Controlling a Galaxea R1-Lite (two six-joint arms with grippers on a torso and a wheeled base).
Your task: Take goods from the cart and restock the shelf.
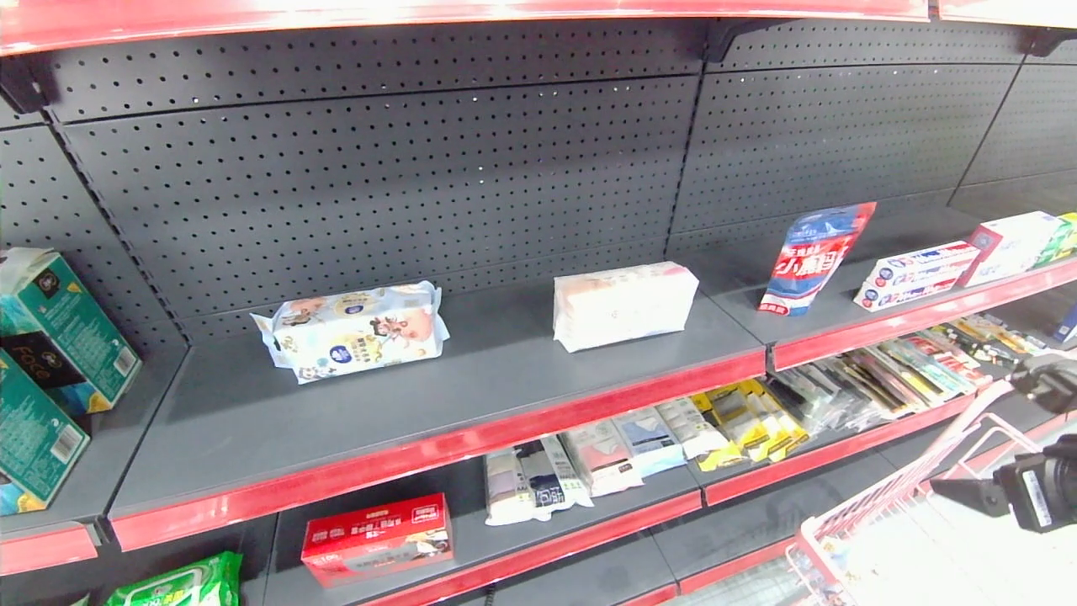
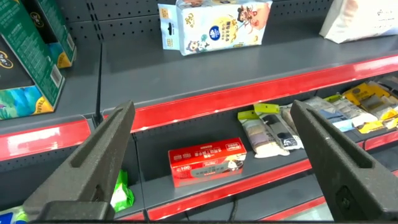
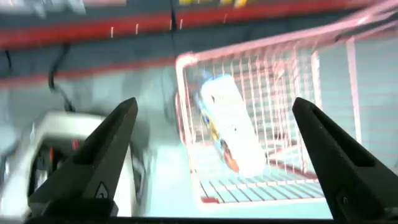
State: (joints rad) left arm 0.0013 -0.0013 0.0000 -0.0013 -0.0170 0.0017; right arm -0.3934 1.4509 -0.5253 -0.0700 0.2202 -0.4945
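Currently my right gripper [image 3: 214, 102], the nearer, gapes empty above the pack [image 3: 230, 130] in the cart [image 3: 261, 46], long axis crossing its closing line.

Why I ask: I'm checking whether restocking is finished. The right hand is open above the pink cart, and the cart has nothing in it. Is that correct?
Not quite. The right hand is open above the pink cart, but the cart is not empty: a white printed package lies inside it, as the right wrist view shows.
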